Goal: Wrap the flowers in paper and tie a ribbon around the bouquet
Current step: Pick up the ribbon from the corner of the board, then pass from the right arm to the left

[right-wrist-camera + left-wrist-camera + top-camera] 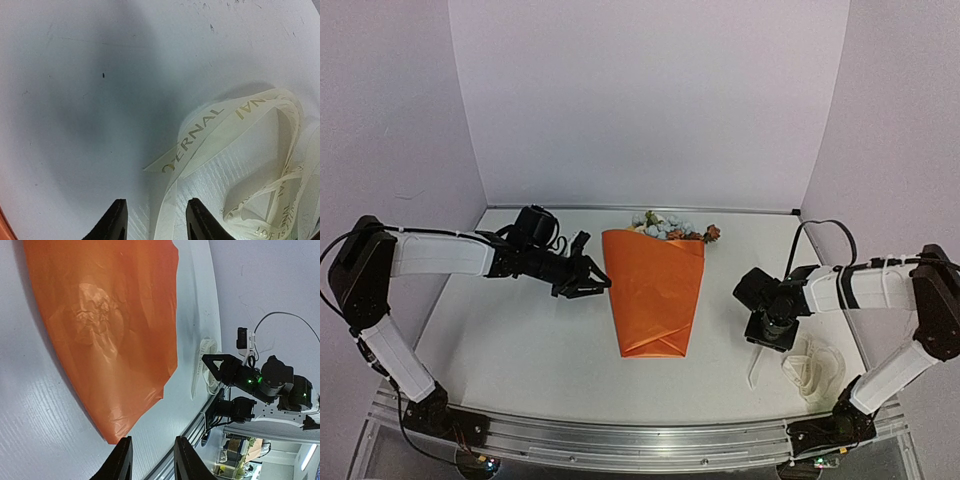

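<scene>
From above, the bouquet (653,295) lies on the tabletop (520,345), flowers (670,228) poking out its far end, the ribbon (812,368) heaped by the right arm (860,285). Left wrist: the left tool (152,462) stands apart, empty, beside the orange paper (100,330). Right wrist: the right tool (157,225) is apart, a ribbon strand lying between its fingers (112,222), unclamped. Wrapping looks done; tying is in hand, and next calls for pinching that strand.

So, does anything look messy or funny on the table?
Yes, the ribbon is in a loose, loopy heap near the table's front right corner, apart from the bouquet. It isn't tied around anything yet. The bouquet itself looks tidy, lying flat with blooms poking out the far end.
</scene>
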You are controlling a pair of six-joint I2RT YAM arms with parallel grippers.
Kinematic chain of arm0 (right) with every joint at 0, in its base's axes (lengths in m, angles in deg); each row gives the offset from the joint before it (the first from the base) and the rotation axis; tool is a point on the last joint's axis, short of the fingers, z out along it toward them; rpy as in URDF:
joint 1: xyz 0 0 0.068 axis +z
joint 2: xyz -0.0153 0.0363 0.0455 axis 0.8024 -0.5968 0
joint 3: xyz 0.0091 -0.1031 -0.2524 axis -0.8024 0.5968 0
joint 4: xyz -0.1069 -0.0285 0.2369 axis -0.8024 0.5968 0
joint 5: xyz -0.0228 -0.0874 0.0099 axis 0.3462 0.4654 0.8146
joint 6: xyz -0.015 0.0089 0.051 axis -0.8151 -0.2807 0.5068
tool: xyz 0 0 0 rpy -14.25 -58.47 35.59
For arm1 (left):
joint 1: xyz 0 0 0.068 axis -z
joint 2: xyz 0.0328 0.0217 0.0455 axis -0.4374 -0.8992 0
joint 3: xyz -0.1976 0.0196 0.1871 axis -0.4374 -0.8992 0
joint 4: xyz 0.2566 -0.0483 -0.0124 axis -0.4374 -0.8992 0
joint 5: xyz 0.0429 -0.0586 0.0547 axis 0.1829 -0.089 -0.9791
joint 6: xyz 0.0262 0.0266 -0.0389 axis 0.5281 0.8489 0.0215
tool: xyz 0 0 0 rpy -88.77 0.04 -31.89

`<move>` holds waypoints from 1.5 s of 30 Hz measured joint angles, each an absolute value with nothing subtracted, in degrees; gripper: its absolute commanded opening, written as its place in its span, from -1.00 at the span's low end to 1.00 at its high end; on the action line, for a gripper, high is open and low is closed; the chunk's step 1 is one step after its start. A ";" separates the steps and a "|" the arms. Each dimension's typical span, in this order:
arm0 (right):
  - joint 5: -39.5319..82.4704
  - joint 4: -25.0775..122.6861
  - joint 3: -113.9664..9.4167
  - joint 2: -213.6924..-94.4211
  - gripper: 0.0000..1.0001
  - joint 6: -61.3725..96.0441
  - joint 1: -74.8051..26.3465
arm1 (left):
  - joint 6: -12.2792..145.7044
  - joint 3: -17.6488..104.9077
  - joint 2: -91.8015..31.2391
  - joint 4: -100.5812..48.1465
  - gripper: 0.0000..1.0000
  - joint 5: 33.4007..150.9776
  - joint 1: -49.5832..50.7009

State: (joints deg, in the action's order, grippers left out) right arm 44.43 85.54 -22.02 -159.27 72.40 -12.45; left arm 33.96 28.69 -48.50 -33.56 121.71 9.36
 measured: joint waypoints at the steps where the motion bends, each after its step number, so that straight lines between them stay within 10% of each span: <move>1: 44.44 85.46 -21.89 -159.50 -0.34 72.67 -12.45 | 33.96 28.69 -48.63 -33.05 -0.38 121.71 9.93; 15: 43.30 83.26 -18.19 -159.61 -1.00 73.78 -12.45 | 35.03 30.18 -54.75 -29.18 -0.38 121.27 14.72; 45: 27.32 74.04 -33.68 -157.13 -1.00 92.31 -5.90 | 51.92 36.57 -56.60 -29.65 0.18 119.84 24.25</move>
